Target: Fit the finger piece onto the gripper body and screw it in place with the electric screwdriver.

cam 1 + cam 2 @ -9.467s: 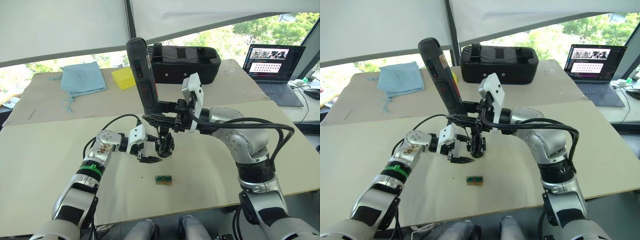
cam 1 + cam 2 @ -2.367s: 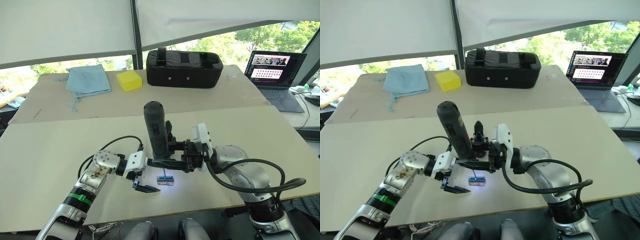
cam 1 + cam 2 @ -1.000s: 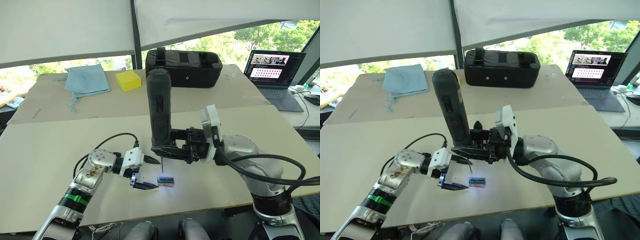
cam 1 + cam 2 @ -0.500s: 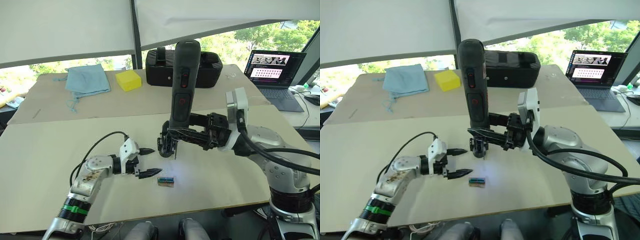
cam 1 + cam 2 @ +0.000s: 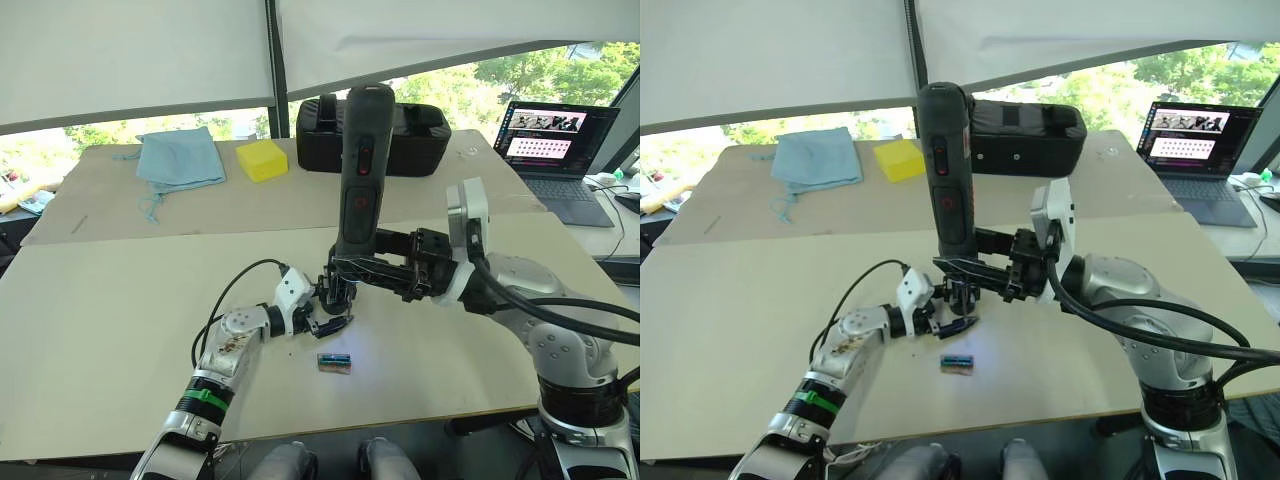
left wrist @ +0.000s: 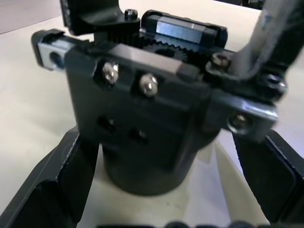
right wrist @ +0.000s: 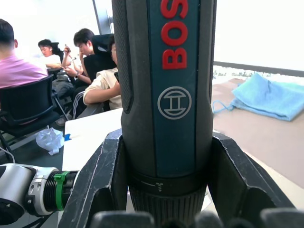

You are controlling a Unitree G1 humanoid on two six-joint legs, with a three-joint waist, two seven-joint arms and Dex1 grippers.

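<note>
Right pincer (image 5: 385, 275) gripping upright electric screwdriver (image 5: 360, 170)

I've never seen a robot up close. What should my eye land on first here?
First, the thick dark grey cylindrical electric screwdriver with red marks, held upright above mid-table in the right end effector. Under its tip sits a small chunky black plastic gripper body, with the left end effector open around it. Nearer the table's front edge lies a small green-and-brown block, and a large black case stands at the back.
</note>
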